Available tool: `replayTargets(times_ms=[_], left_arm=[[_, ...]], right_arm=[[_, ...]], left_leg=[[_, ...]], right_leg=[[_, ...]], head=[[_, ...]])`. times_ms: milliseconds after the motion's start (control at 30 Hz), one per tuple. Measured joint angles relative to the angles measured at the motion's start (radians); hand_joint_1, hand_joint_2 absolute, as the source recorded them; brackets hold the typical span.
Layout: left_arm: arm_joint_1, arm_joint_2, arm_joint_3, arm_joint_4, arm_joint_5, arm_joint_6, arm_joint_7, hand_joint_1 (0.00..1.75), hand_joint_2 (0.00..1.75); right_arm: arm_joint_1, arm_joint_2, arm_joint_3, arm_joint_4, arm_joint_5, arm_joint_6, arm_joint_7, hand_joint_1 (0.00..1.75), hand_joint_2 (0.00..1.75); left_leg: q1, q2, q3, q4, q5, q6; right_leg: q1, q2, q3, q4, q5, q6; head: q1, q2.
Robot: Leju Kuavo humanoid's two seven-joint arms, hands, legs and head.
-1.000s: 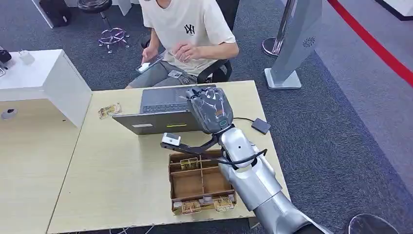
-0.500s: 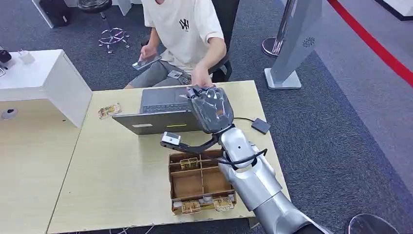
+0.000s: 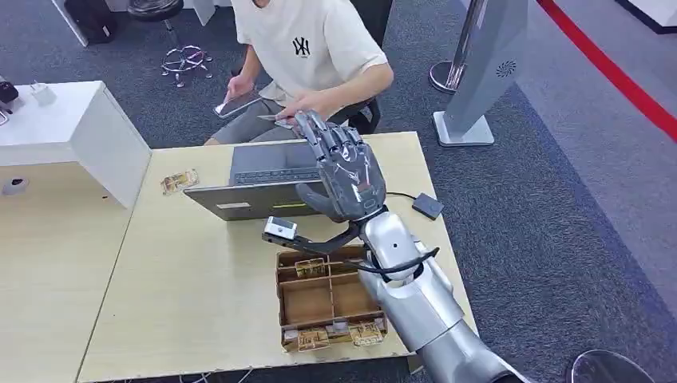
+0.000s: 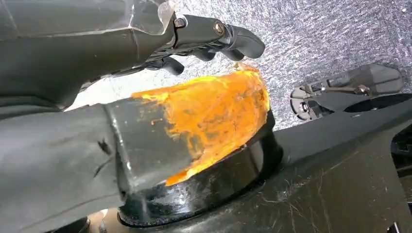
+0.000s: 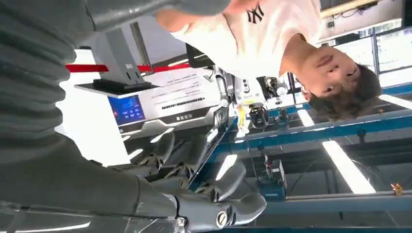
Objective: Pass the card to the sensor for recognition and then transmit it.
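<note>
Your right hand [image 3: 339,163] was spread wide above the laptop [image 3: 259,179] while the person's hand [image 3: 297,112] held the card [image 3: 270,118].

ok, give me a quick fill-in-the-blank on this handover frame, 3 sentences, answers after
1. The right hand is raised above the ____, its fingers spread.
2. The person's hand takes hold of the ____ at the robot's fingertips.
3. The wooden tray sits on the table just in front of the ____, which has a white head on a black stalk.

Missing words: laptop; card; sensor
</note>
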Motion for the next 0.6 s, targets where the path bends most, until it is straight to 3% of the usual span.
replayTargets(times_ms=[167,233,333,467,533,600], left_arm=[[0.0,0.0,0.0,0.0,0.016,0.003,-0.002,0.0,0.0],[0.002,0.0,0.0,0.0,0.031,0.01,-0.004,0.0,0.0],[0.002,0.0,0.0,0.0,0.051,0.013,-0.008,0.0,0.0],[0.004,0.0,0.0,0.0,0.085,0.021,-0.022,0.0,0.0],[0.005,0.0,0.0,0.0,0.103,0.025,-0.031,0.0,0.0],[0.006,0.0,0.0,0.0,0.12,0.03,-0.042,0.0,0.0]], right_arm=[[0.062,0.002,-0.015,-0.092,-0.057,0.0,-0.083,0.0,0.0],[0.12,0.026,-0.049,-0.159,-0.138,-0.001,-0.203,0.0,0.0],[0.194,0.062,-0.09,-0.225,-0.268,-0.003,-0.319,0.0,0.0],[0.278,0.06,-0.062,-0.305,-0.587,0.011,-0.292,0.0,0.0],[0.308,0.041,-0.024,-0.348,-0.81,0.094,-0.296,0.0,0.0],[0.338,0.015,0.011,-0.398,-1.053,0.269,-0.323,0.0,0.0]], left_leg=[[0.0,0.0,0.0,0.0,0.0,0.0],[0.0,-0.001,0.0,0.0,0.0,0.0],[0.0,0.0,0.0,0.0,-0.001,0.0],[0.0,0.0,-0.001,0.0,-0.001,0.0],[0.0,0.0,-0.001,0.0,-0.001,0.0],[0.0,0.0,-0.001,0.0,-0.001,0.0]], right_leg=[[0.0,0.0,0.0,0.0,0.0,0.0],[0.0,0.0,0.0,0.0,0.0,0.0],[0.0,0.0,0.0,0.0,-0.001,0.0],[0.0,0.0,0.0,0.0,-0.001,0.0],[0.0,0.0,0.0,0.0,-0.001,0.0],[0.0,0.0,0.0,-0.001,-0.001,0.0]], head=[[0.0,0.0],[0.0,0.0],[0.0,0.0],[0.0,0.0],[0.0,0.0],[0.0,0.0]])
